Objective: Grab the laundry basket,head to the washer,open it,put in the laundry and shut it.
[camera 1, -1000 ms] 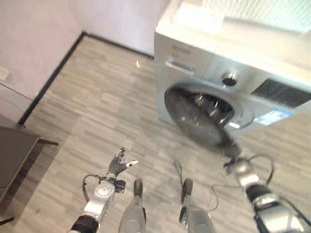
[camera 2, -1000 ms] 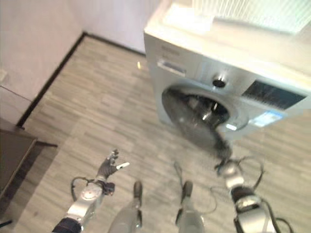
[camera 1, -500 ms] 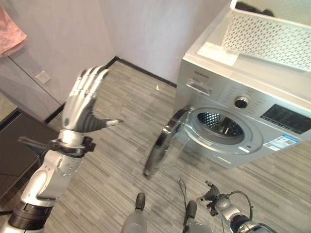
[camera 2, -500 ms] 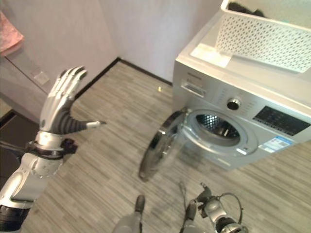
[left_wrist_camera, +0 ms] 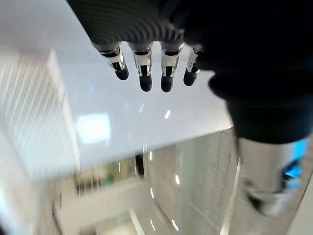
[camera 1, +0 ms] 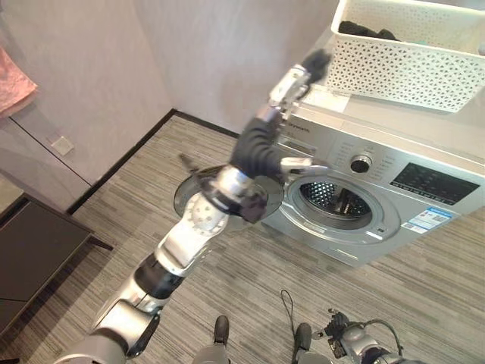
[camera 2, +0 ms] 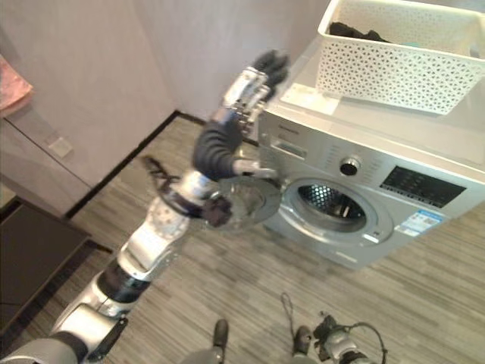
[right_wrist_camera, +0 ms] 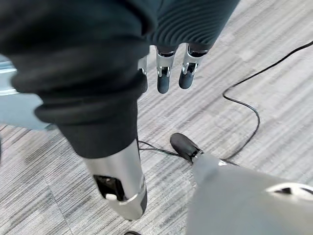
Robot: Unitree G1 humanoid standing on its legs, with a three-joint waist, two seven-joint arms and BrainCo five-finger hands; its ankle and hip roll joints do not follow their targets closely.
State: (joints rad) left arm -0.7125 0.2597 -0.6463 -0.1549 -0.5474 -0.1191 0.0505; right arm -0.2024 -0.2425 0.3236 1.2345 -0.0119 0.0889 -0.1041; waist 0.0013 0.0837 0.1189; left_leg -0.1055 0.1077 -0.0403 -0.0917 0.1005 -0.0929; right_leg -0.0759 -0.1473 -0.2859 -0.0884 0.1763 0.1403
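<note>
Silver washer (camera 1: pixel 379 197) on the right side of the frame, round door (camera 1: pixel 198 199) swung wide open to the left, dark drum hole (camera 1: pixel 333 201) showing. White laundry basket (camera 1: pixel 409 45) up on top of the washer, in the upper right corner, with dark laundry (camera 1: pixel 364 30) lying inside at its left end. Left hand (camera 1: pixel 292 87) raised high in the upper middle, just beside the basket's left corner, fingers (left_wrist_camera: pixel 142 73) straight and side by side, thumb sticking out apart, holding nothing. Right hand (right_wrist_camera: pixel 171 68) low in the bottom right corner, near the grey wood floor (camera 1: pixel 189 144), fingers hanging straight and loose, holding nothing. Pink cloth (camera 1: pixel 15 83) at the left edge by the wall. Dark low table (camera 1: pixel 30 254) in the lower left.
</note>
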